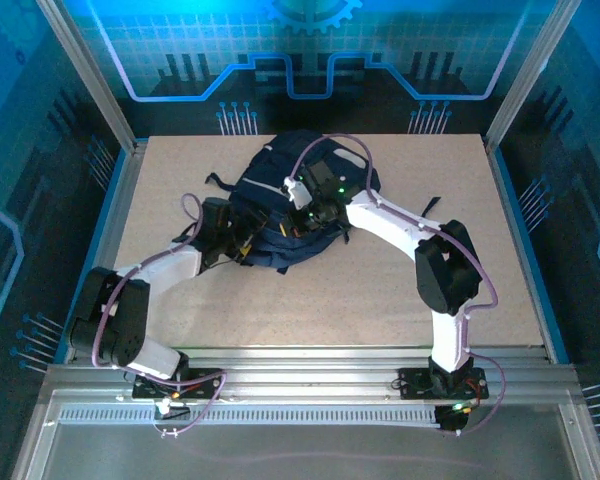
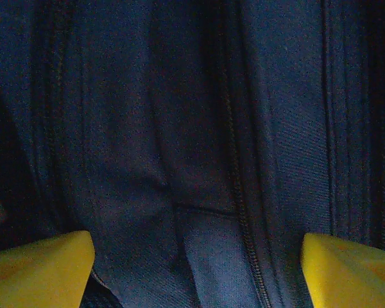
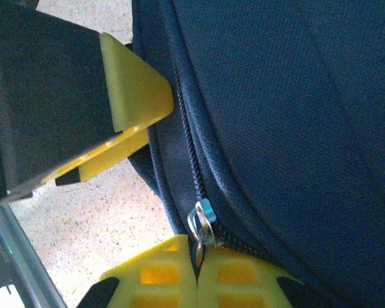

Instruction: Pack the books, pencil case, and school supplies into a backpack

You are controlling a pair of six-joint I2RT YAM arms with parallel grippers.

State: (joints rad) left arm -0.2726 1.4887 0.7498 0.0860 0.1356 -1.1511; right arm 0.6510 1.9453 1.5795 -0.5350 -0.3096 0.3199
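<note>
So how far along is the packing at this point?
Done, apparently: the backpack is the lone item on the table, so the things look packed, though its inside is hidden. In hand: the right gripper, jaws shut on the zipper pull; the left gripper hangs open close to the fabric. Left: likely finishing the zip and letting go.
</note>
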